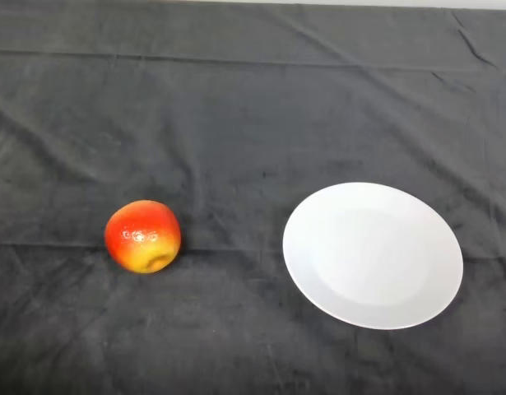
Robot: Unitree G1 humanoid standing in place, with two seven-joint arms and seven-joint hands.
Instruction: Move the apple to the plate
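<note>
A red and yellow apple [143,236] lies on the dark cloth at the left of the head view. A white round plate [373,254] lies on the cloth to its right, with nothing on it. A stretch of bare cloth separates the apple from the plate.
The dark cloth [236,123] covers the whole table and has folds and creases. The table's far edge runs along the top of the view.
</note>
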